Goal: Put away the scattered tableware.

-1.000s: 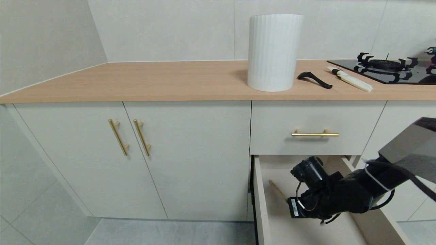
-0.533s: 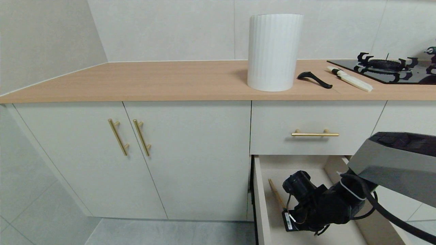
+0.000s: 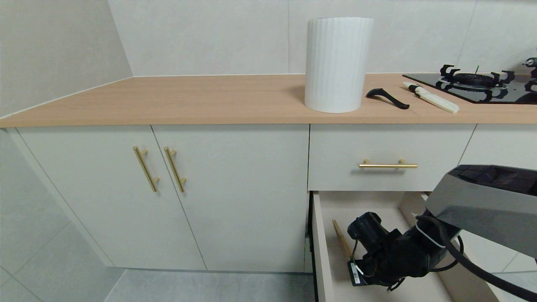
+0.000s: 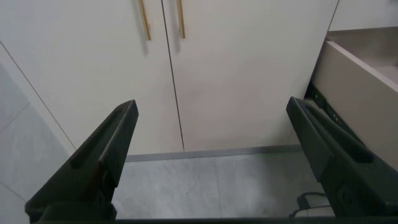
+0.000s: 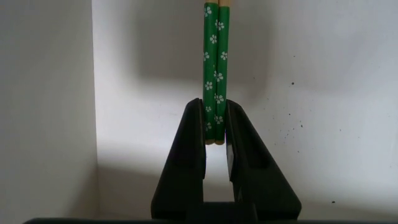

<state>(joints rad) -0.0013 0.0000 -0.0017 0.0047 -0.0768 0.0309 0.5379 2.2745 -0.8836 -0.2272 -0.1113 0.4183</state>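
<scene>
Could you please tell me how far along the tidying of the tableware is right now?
Done: the lower drawer is pulled open. In hand: the right gripper is shut on a pair of green flowered chopsticks down inside that drawer, not yet released. Left: a black utensil and a white utensil lie on the counter; the left gripper is open and empty.

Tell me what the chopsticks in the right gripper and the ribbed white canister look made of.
Chopsticks: probably wood or bamboo, going by the pale bare ends; green painted finish with white flowers. Canister: matte white, fluted; ceramic or plastic, cannot tell.
</scene>
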